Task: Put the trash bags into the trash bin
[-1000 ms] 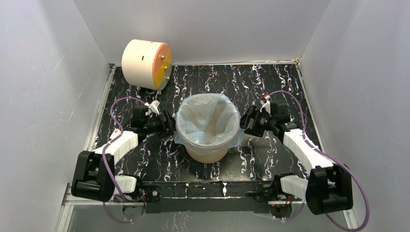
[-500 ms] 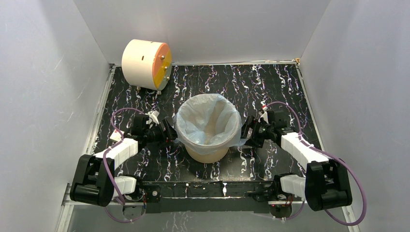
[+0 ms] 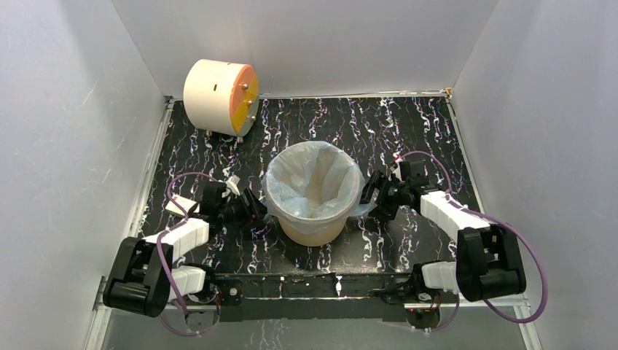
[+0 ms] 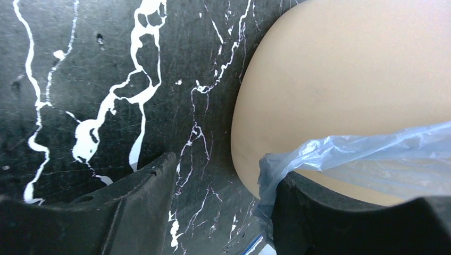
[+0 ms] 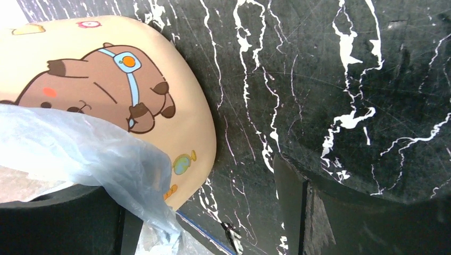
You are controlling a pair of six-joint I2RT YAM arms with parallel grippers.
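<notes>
Since a second ago both arms have drawn back towards their bases and dropped lower beside the trash bin [image 3: 313, 232]. The left hand [image 3: 253, 208] has slid nearer to me along the bin's left wall, and the right hand [image 3: 373, 195] has sunk a little on the opposite side. The trash bag [image 3: 313, 182], which lay over the rim before, now sits much the same.

The pale blue bag lines the inside of the tan bin, its edge folded out over the rolled rim and hanging as a short skirt on the outside. The bin stands upright near the middle of the black marbled worktop [image 3: 408, 124], between my two hands.

My left hand is partly open. From its wrist camera I see bare worktop in the gap between its fingers, and the bag's loose edge lies over the finger [image 4: 345, 218] next to the bin wall, not pinched.

My right hand is spread wide. A fold of the bag hangs over the finger [image 5: 53, 218] nearest the bin, and the other finger is well clear of the plastic. A cartoon animal [image 5: 101, 85] is printed on that side of the bin.

The cream drum [image 3: 218, 87] with the orange face sits at the far left corner, well apart from everything.
</notes>
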